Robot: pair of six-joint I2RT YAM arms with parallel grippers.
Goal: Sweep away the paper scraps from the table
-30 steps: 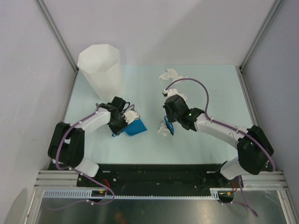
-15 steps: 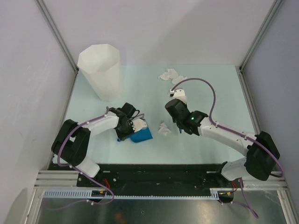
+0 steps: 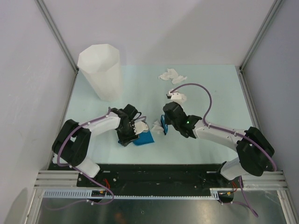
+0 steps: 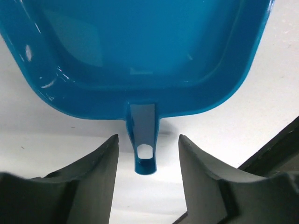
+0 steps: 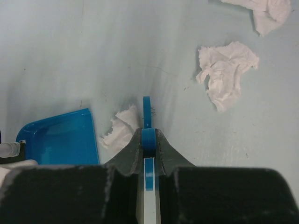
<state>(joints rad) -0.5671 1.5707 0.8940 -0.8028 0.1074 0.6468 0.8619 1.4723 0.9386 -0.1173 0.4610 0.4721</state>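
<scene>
The left gripper (image 4: pixel 147 142) is released, its fingers apart on either side of the blue dustpan (image 4: pixel 140 51) handle. The right gripper (image 5: pixel 148 140) is clenched on a thin blue sweeping tool (image 5: pixel 146 109). One paper scrap (image 5: pixel 122 128) lies between tool and dustpan, toward the near edge of the desk (image 3: pixel 224 88). More paper scraps (image 3: pixel 171 74) lie at the far edge.

Glossy smooth blue plastic dustpan (image 4: pixel 140 56), crumpled matt white paper scraps (image 5: pixel 226 72) at upper right, smooth matt pale green table (image 5: pixel 70 46), blue plastic brush (image 5: pixel 147 112), matt white bin (image 3: pixel 100 70) at upper left
</scene>
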